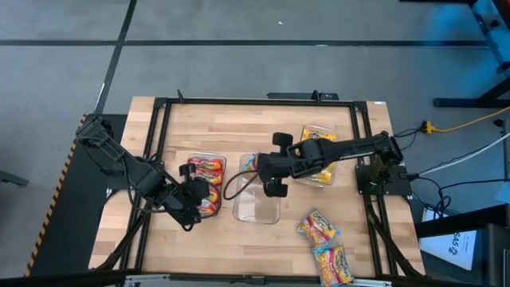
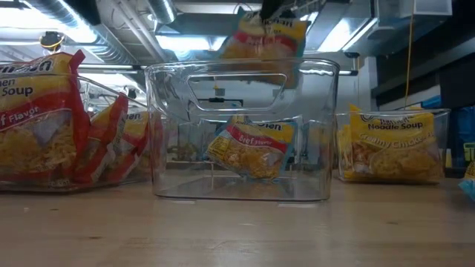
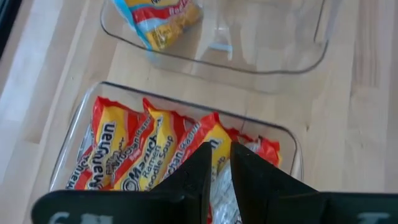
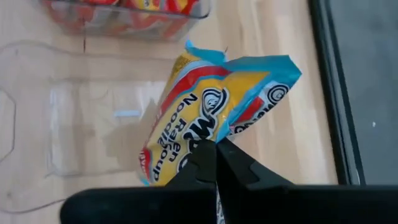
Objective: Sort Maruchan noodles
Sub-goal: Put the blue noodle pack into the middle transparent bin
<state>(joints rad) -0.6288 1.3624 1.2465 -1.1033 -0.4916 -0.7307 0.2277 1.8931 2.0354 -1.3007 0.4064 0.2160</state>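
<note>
Blue-edged noodle packet [image 4: 217,118] hangs pinched in the right gripper [image 4: 216,152], jaws clamped on one long side, its long axis roughly level over the middle clear tray [image 1: 256,209] (one packet already lies inside). Dropping it straight below looks right. Left gripper [image 3: 215,162], nearly closed, hovers over red packets [image 3: 149,149] in the left tray [image 3: 74,118].

You can read "Noodle Soup" and "Beef Flavor" on the red packet [image 2: 33,119] in the left tray. The yellow packet [image 2: 392,144] on the right says "Noodle Soup, Creamy Chicken". Red packets [image 3: 149,155] say "Maruchan".
</note>
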